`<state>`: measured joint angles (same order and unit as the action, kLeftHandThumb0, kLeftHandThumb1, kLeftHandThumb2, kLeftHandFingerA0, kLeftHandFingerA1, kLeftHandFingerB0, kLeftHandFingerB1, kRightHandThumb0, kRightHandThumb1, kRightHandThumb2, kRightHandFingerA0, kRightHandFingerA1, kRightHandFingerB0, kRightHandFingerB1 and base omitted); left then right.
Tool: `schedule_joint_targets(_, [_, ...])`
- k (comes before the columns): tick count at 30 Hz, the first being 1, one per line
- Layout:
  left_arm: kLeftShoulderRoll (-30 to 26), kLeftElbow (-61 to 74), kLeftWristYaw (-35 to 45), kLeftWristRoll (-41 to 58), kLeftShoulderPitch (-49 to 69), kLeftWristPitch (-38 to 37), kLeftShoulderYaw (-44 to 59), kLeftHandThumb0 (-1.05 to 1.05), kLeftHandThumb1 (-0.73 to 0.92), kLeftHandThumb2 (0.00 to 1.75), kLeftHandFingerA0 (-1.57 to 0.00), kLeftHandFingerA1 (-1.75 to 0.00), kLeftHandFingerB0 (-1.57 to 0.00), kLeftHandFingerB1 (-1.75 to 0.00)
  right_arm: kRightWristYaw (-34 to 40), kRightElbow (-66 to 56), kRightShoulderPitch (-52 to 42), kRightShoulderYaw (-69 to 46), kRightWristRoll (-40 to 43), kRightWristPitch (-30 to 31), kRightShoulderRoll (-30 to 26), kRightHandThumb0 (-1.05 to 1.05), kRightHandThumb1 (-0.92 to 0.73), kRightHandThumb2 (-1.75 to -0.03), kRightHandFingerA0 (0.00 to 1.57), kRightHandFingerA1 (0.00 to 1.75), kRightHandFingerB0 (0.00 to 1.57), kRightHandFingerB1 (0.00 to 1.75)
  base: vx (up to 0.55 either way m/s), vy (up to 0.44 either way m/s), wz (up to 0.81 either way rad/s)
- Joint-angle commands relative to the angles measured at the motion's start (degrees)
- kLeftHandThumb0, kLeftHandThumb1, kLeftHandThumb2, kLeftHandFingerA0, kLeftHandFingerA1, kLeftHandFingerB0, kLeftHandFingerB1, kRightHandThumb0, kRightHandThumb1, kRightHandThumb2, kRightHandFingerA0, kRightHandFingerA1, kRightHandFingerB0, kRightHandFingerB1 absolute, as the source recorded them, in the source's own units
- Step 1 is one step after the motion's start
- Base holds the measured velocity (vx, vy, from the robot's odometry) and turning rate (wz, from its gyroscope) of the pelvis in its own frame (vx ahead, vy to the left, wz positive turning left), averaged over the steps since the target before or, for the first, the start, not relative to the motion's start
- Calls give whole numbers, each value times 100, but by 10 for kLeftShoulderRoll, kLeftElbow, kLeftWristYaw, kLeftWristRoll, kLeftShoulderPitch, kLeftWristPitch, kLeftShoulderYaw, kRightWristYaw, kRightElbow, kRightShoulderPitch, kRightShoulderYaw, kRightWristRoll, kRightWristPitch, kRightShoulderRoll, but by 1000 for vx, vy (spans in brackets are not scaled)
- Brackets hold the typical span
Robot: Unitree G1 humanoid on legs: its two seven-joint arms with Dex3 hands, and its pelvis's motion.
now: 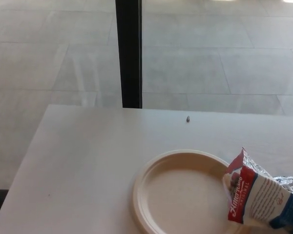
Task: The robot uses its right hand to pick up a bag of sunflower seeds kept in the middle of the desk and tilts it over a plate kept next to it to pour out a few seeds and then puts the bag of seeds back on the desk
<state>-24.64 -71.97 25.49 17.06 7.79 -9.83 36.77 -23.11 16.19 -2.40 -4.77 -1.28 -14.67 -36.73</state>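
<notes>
A bag of sunflower seeds (256, 195), white with a red panel and a silver torn top, lies tilted at the lower right with its open end over the right rim of the plate. The cream round plate (158, 195) sits at the bottom centre of the white desk, and I see no seeds in it. One small dark seed (188, 118) lies alone on the desk near the far edge. Neither of my hands shows in the head view, and what holds the bag's lower end is cut off by the picture's edge.
The white desk (88, 161) runs from its own left edge, which is in view, to the right edge of the picture. Beyond its far edge stands a black vertical post (128, 53) against a grey tiled floor.
</notes>
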Motion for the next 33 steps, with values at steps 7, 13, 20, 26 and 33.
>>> schedule_joint_targets(7, [-13,-3,7,12,2,-22,-3,-79,76,63,-40,-54,-39,-37,25,7,12,35,-75,-32,-3,-101,-59,-97,0,0,0,2,0,0,0])
schedule_joint_targets(13, [-13,-5,9,9,4,-30,-6,-78,77,63,-40,-55,-39,-37,40,-12,12,62,-110,-26,5,-98,-57,-94,0,0,0,0,0,0,0])
schedule_joint_targets(20, [-15,-5,1,10,3,-24,-7,-78,61,101,-39,-62,-34,-50,46,-21,21,99,-141,-30,12,-98,-56,-92,0,0,0,3,0,0,0])
schedule_joint_targets(26, [-15,-7,3,10,5,-24,-9,-80,76,63,-42,-54,-40,-37,58,-19,27,115,-168,-33,4,-97,-56,-91,0,0,0,3,0,0,0])
schedule_joint_targets(33, [-13,-4,8,10,13,-27,-11,-78,78,64,-42,-55,-40,-37,88,4,53,113,-185,-25,14,-98,-56,-91,0,1,0,2,0,0,0])
